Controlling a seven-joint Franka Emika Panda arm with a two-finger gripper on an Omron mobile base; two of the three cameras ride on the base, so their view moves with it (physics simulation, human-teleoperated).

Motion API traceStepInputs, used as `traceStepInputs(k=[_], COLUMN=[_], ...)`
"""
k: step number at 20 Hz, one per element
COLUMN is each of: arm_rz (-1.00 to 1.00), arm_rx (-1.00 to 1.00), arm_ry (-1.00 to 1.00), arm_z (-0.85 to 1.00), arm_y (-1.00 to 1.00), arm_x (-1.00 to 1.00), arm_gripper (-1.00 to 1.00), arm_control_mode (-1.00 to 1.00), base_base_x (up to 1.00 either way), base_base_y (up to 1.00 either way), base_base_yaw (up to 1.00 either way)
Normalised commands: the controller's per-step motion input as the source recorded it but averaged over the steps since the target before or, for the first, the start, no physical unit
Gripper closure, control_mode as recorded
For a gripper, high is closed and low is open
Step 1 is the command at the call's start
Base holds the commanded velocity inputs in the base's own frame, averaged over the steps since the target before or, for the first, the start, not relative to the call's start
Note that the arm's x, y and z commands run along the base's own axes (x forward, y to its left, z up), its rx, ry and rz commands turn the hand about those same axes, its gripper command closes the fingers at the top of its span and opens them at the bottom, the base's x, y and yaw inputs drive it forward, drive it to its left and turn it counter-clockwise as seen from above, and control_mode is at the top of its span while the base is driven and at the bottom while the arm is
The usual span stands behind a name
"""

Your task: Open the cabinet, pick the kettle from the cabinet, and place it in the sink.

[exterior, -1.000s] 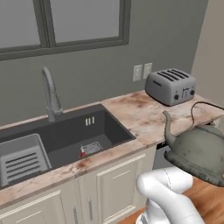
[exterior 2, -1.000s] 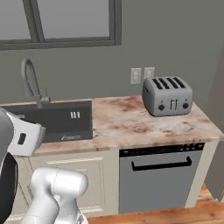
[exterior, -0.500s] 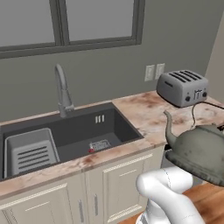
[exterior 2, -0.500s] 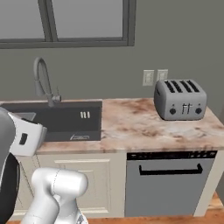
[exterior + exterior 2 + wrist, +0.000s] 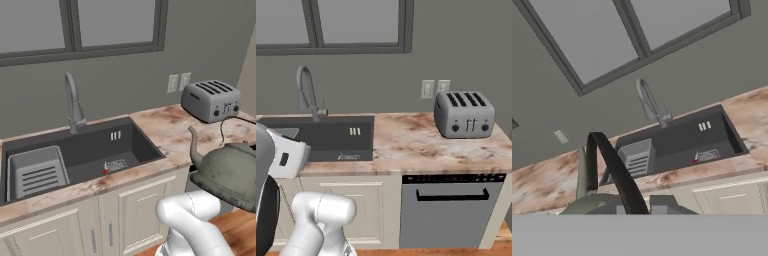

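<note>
The kettle (image 5: 227,172), squat and dull grey-green with a curved spout, hangs in the air at the right of the left base view, in front of the counter edge. In the hand view its dark arched handle (image 5: 612,167) rises between my fingertips, and my gripper (image 5: 637,205) is shut on it, with the kettle's body (image 5: 592,204) just below. The sink (image 5: 137,142) is a dark grey basin set in the counter, to the left of the kettle and beyond it; it also lies ahead in the hand view (image 5: 684,137). The cabinet is out of view.
A tall arched faucet (image 5: 74,102) stands behind the basin, and a light grey slotted rack (image 5: 37,172) fills its left part. A silver toaster (image 5: 210,100) sits on the marble counter to the right. Below the counter are cream base doors and a dishwasher (image 5: 453,210).
The whole scene has slid to the right in both base views: the base has turned left, bringing the sink nearer the middle. The kettle stays held in the same spot relative to the camera.
</note>
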Motion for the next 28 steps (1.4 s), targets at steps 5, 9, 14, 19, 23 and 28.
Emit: traceStepInputs(k=[5, 9, 14, 19, 23, 28], arm_rz=[0.02, 0.14, 0.17, 0.21, 0.20, 0.08], arm_rx=[-0.06, -0.19, -0.18, -0.02, -0.02, -0.02], arm_ry=[-0.08, -0.14, -0.09, 0.01, 0.00, -0.03], arm_z=[-0.13, 0.00, 0.06, 0.14, 0.01, -0.24], arm_y=[0.00, 0.00, 0.00, 0.00, 0.09, 0.20], arm_x=[0.00, 0.09, 0.20, 0.35, 0.32, 0.20], arm_gripper=[1.00, 1.00, 1.00, 1.00, 1.00, 1.00], arm_control_mode=[-1.00, -1.00, -1.00, -1.00, -1.00, -1.00], base_base_x=[0.00, 0.00, 0.00, 0.00, 0.00, 0.00], base_base_y=[0.00, 0.00, 0.00, 0.00, 0.00, 0.00], base_base_yaw=[0.00, 0.00, 0.00, 0.00, 0.00, 0.00])
